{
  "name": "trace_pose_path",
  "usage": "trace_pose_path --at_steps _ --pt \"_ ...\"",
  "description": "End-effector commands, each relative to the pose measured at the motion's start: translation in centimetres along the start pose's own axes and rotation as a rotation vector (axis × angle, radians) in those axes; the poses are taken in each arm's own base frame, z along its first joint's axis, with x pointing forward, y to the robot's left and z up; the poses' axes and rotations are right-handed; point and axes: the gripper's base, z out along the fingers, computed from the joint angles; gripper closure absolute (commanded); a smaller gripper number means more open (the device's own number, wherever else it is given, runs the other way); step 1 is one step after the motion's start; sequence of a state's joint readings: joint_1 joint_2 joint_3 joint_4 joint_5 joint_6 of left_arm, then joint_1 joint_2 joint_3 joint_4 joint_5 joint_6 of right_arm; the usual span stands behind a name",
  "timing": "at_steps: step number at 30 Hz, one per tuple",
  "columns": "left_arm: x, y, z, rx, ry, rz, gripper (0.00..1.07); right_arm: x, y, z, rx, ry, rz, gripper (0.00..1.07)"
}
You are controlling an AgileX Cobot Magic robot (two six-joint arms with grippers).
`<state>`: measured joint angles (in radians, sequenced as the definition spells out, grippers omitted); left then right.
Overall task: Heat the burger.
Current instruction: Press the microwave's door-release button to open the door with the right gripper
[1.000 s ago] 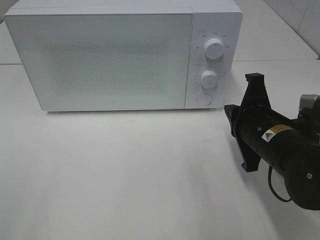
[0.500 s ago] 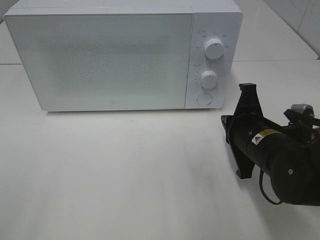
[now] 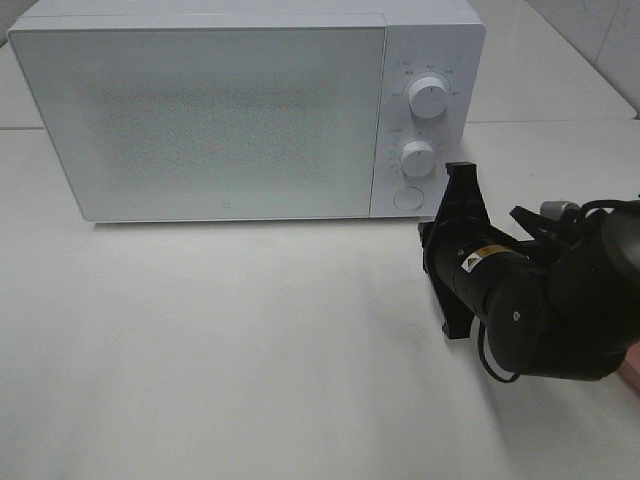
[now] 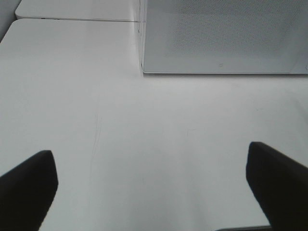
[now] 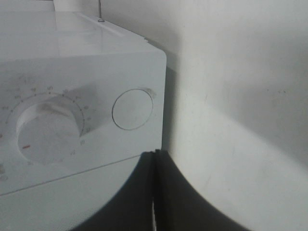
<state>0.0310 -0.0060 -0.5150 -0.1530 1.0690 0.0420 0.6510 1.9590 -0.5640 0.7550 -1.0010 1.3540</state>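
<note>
The burger is out of view in every frame. The white microwave (image 3: 200, 110) stands at the back of the table with its door closed; it also shows in the left wrist view (image 4: 221, 33) and the right wrist view (image 5: 72, 62). My right gripper (image 3: 428, 235) is shut and empty, its fingertips (image 5: 155, 192) pressed together. It points at the round door button (image 3: 406, 198) from a short way off, and the button (image 5: 133, 109) sits close ahead next to the lower dial (image 5: 48, 130). My left gripper (image 4: 154, 192) is open and empty over bare table in front of the microwave.
Two white dials, upper (image 3: 430, 97) and lower (image 3: 418, 157), sit above the button on the control panel. A sliver of something pink (image 3: 632, 375) shows at the right edge behind my right arm. The white table (image 3: 220, 340) spreads in front of the microwave.
My right arm has moved left and slightly forward toward the microwave's control panel, closing in on the round button. The microwave door stays closed.
</note>
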Motion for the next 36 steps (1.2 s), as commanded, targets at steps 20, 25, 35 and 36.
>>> trace_pose_path --at_steps 20,25,35,36 --pt "0.2 -0.1 -0.2 0.006 -0.012 0.000 0.07 1.6 0.6 4.1 -0.037 -0.031 0.017 1.07" --pt "0.2 -0.1 -0.2 0.006 -0.012 0.000 0.07 0.6 1.1 5.1 -0.030 -0.067 0.026 1.07" --pt "0.2 -0.1 -0.2 0.006 -0.012 0.000 0.07 1.1 0.6 5.9 -0.012 -0.055 0.037 1.07" --pt "0.2 -0.1 -0.2 0.006 -0.012 0.000 0.07 1.1 0.6 5.9 -0.012 -0.055 0.037 1.07"
